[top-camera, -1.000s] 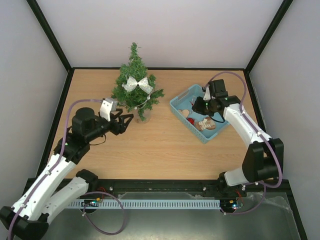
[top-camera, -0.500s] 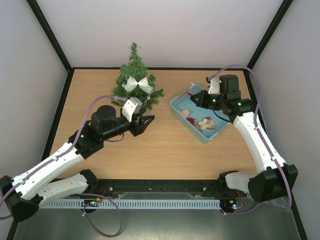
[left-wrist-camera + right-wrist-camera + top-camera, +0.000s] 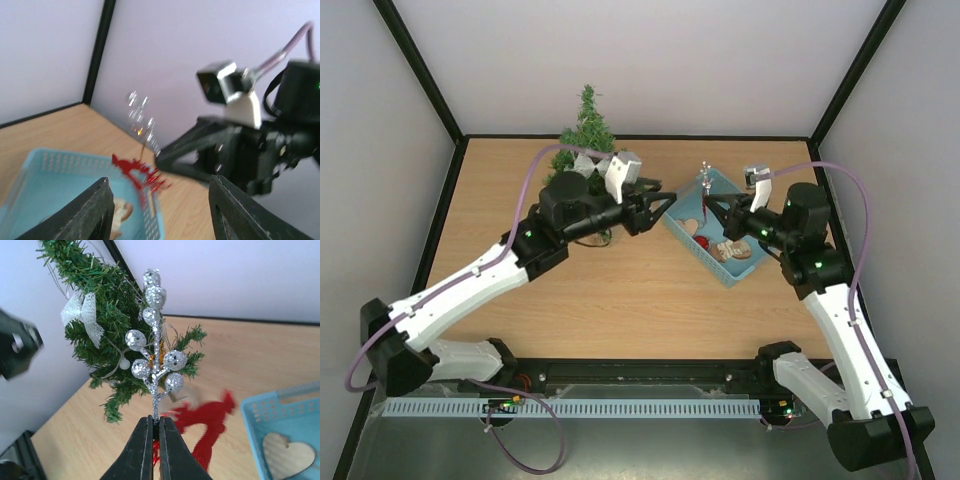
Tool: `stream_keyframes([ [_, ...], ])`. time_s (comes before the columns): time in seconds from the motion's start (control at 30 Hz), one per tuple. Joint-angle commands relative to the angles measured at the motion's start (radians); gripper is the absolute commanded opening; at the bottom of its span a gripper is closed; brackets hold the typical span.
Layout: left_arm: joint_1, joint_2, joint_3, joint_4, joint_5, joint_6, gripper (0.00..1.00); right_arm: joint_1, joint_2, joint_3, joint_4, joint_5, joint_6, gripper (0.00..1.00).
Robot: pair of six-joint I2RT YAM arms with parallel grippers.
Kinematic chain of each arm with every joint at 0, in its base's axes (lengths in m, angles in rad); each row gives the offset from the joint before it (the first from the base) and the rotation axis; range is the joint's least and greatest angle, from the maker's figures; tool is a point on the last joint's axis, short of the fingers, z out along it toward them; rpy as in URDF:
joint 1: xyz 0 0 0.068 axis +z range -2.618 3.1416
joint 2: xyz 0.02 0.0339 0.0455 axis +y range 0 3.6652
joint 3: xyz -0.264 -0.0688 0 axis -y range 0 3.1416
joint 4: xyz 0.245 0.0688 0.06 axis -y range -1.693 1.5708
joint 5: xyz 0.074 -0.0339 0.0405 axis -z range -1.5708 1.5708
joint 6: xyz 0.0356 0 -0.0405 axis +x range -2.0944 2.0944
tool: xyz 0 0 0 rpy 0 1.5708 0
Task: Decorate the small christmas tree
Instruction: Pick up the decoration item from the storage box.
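Here we have the right pincer [image 3: 155,426] clamped on the stem of a silver berry sprig [image 3: 155,347], with a blurred red ornament [image 3: 207,422] just beside the grip. Our left pincer [image 3: 160,210] stands with its jaws apart, facing it above the blue basket [image 3: 65,162]. The small christmas tree [image 3: 586,125] stands upright at the table's [image 3: 620,290] far edge, behind the left arm.

Light wood table [image 3: 620,290] with a black frame at the edges. The small christmas tree [image 3: 586,125] stands at the far side, left of centre, its lower part hidden. A light blue plastic basket [image 3: 715,265] sits right of the tree, apart from it, askew to the table edges.
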Motion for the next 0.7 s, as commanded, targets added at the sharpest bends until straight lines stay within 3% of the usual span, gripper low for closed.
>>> stream_keyframes([
  [0.0, -0.005, 0.107, 0.145, 0.065, 0.108, -0.151, 0.56, 0.005, -0.048, -0.097, 0.238, 0.015, -0.116, 0.02],
  [0.17, 0.023, 0.22, 0.272, 0.025, 0.136, -0.232, 0.57, 0.005, -0.067, -0.148, 0.311, 0.009, -0.183, 0.02],
  [0.33, 0.068, 0.285, 0.317, 0.04, 0.231, -0.306, 0.48, 0.005, -0.091, -0.204, 0.391, -0.012, -0.235, 0.02],
  [0.67, 0.085, 0.325, 0.334, 0.05, 0.305, -0.275, 0.47, 0.006, -0.115, -0.226, 0.425, -0.014, -0.252, 0.02],
])
